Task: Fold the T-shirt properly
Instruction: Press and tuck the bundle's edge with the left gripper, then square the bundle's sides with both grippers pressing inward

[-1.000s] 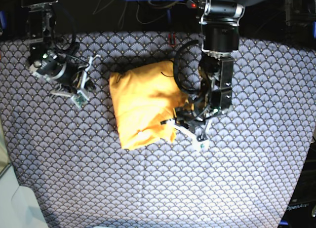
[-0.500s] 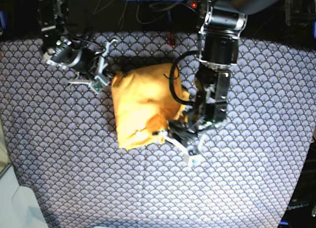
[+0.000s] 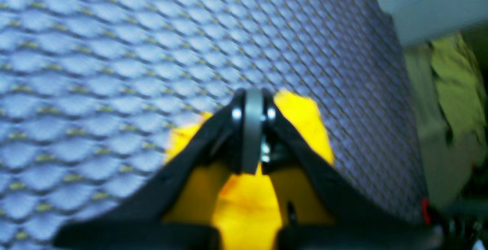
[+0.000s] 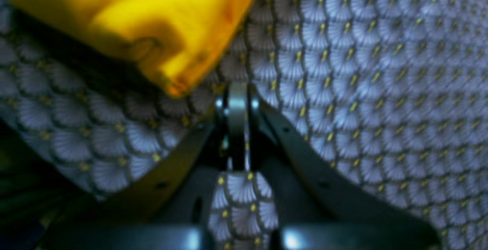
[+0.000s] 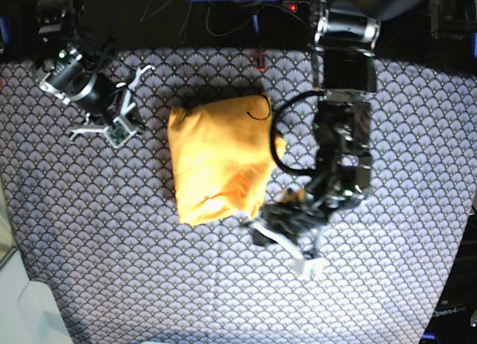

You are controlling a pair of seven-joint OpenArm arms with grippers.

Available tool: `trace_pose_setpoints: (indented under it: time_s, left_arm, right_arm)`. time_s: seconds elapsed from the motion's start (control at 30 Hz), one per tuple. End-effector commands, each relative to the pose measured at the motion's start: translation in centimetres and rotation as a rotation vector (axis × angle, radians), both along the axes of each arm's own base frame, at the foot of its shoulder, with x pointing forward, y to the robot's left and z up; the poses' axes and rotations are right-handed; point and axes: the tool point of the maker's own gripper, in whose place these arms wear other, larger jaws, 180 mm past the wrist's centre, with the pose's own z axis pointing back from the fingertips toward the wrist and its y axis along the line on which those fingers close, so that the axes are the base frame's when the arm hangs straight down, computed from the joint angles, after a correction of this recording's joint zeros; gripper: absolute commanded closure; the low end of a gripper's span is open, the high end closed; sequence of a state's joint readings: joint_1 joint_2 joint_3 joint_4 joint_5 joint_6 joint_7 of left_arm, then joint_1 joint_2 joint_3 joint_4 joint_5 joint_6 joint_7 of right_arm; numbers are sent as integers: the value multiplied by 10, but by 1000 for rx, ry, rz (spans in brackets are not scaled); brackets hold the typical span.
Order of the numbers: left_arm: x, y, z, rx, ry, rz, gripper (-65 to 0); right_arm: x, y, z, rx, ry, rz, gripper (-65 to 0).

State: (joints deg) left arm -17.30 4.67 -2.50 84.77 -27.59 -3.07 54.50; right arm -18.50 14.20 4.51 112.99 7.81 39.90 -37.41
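While both claws are pinched together empty, the folded orange-yellow cotton T-shirt (image 5: 218, 159) lies lengthwise far-to-near on the navy fan-scale cloth (image 5: 112, 232).

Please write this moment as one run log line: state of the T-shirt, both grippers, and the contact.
T-shirt: folded bundle on patterned cloth | left gripper: shut, empty, over shirt's edge | right gripper: shut, empty, beside shirt corner | held: nothing

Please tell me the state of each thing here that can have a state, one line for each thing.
T-shirt: folded into a wrinkled bundle, lying on the patterned cloth.
Left gripper: shut, empty, over the T-shirt's edge.
Right gripper: shut, empty, beside the T-shirt's corner.
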Motion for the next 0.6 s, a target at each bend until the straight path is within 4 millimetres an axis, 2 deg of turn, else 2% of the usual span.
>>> trace_pose_setpoints:
  time_s: [0.0, 0.13, 0.27, 0.37, 0.43, 0.57]
  left_arm:
    - [8, -3, 12, 2, -42, 0, 0]
    - [6, -10, -22, 58, 10, 12, 0]
    - [7, -10, -51, 81, 45, 36, 0]
    - [9, -7, -62, 79, 57, 55, 0]
    - [10, -4, -65, 79, 55, 67, 0]
    - [12, 4, -74, 94, 53, 84, 0]
  right_arm:
    - [1, 8, 7, 32, -24, 10, 0]
    - [-1, 14, 5, 49, -18, 14, 0]
    - [-5, 32, 5, 68, -12, 64, 0]
    - [-6, 43, 6, 80, -12, 92, 0]
    - [-1, 53, 10, 96, -27, 105, 0]
    - [10, 59, 20, 118, -61, 101, 0]
